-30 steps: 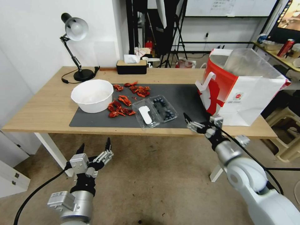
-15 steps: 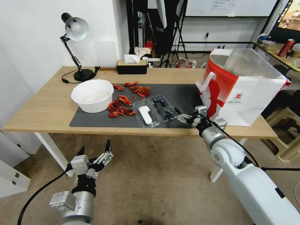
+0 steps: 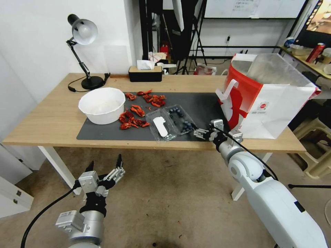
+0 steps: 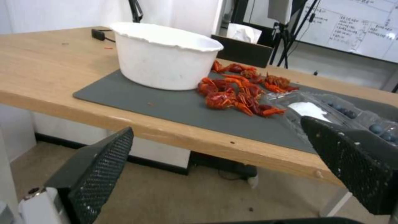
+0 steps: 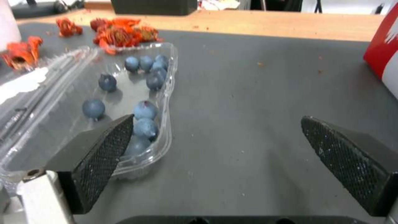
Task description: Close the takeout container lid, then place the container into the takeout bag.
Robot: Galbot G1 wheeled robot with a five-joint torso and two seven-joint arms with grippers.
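The right gripper [image 3: 197, 132] hangs spread just beside the takeout container [image 5: 120, 102], which lies open on the grey mat [image 3: 203, 106], its lid [image 3: 159, 126] flat. Thin clear plastic likely flexes and slides; loose blueberries [image 5: 143, 110] roll. Lifting the lid's outer rim seems safest. The left gripper [image 3: 105, 164] idles spread in front of the table.

Bright, even indoor light, soft shadows, wide-angle bending at edges, slight wrist-view blur.
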